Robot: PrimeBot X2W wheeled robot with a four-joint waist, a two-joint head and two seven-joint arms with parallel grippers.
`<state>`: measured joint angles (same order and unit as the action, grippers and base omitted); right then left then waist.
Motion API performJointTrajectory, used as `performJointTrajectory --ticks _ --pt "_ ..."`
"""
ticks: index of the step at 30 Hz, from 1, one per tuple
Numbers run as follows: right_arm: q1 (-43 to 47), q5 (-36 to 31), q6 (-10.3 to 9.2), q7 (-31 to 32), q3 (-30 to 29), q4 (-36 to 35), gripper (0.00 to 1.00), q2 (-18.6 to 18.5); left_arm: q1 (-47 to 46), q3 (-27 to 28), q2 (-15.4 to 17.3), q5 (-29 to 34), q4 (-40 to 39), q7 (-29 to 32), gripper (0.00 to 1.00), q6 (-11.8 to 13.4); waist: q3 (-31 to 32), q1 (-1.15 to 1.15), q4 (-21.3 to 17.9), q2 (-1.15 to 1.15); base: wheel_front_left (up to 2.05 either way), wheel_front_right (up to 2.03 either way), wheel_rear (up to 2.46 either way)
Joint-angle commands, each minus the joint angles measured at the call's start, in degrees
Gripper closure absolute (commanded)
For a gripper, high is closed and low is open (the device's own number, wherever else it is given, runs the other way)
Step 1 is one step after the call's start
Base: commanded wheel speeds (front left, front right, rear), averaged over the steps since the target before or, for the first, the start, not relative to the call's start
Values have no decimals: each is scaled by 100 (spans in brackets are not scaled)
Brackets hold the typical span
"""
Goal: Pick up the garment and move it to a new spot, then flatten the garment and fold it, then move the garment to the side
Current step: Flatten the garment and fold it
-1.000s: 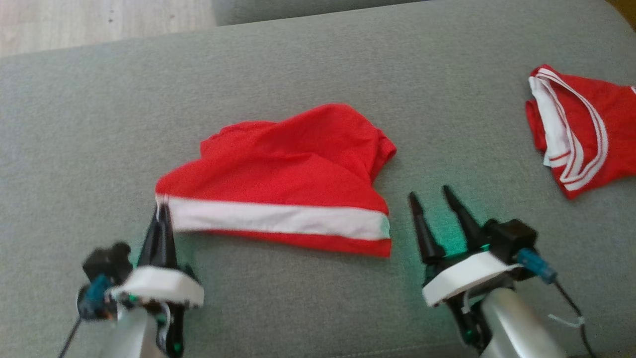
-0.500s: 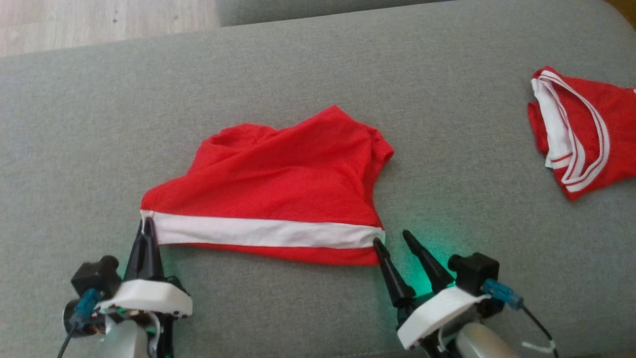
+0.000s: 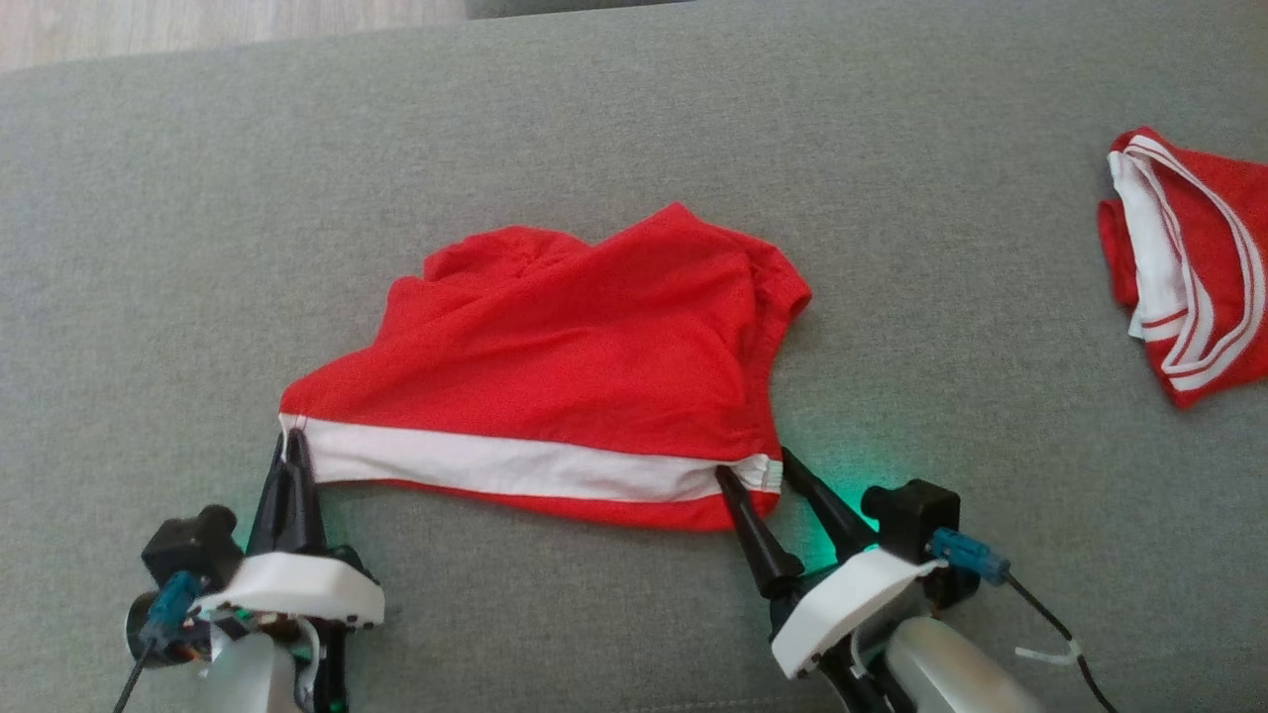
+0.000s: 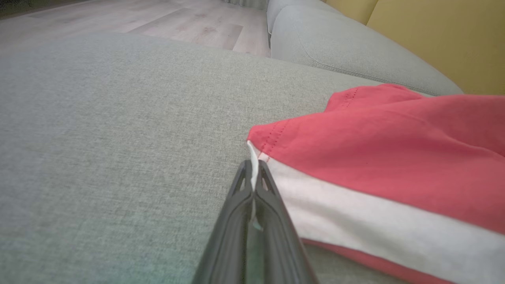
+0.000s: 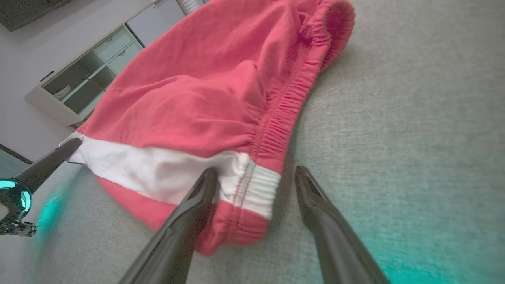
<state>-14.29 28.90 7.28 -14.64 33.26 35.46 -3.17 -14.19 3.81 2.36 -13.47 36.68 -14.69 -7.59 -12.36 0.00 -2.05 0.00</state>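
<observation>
Rightward, well apart from the shorts (image 3: pixel 575 347) — another red-white garment (image 3: pixel 1204 253).

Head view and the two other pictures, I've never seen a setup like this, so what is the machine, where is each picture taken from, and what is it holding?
This is a two-armed robot working over a grey sofa. The head view looks down from a camera on its head; the black prongs at the bottom are its left gripper and right gripper. The other two pictures come from a camera on each wrist, looking out along that gripper. Red shorts with a white band lie in the middle; a second garment, red and white, lies far right. The left gripper is shut on the band's left corner. The right gripper is open, its fingers either side of the band's other end, holding nothing yet.
</observation>
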Motion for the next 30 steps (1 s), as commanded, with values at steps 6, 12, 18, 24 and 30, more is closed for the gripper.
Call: performJointTrajectory --ticks 6,12,18,24,30 --pt "-109 206 21 -36 339 -105 0 28 -188 138 64 -3 -109 -30 100 10 -13 0 40 0 0 0 0" --pt "-76 289 21 -36 439 -277 0 28 -192 152 60 8 -126 -30 100 10 18 0 -23 0 0 0 0" --pt "-27 392 21 -36 511 -470 0 -14 -187 143 59 1 -112 -30 100 10 52 0 -68 0 0 0 0" --pt "30 543 21 -36 509 -646 2 -47 -166 131 57 18 -105 -30 100 10 66 0 -64 0 0 0 0" --pt "0 661 21 -36 594 -632 100 -122 -162 128 61 16 -82 -30 100 10 69 0 -30 0 0 0 0"
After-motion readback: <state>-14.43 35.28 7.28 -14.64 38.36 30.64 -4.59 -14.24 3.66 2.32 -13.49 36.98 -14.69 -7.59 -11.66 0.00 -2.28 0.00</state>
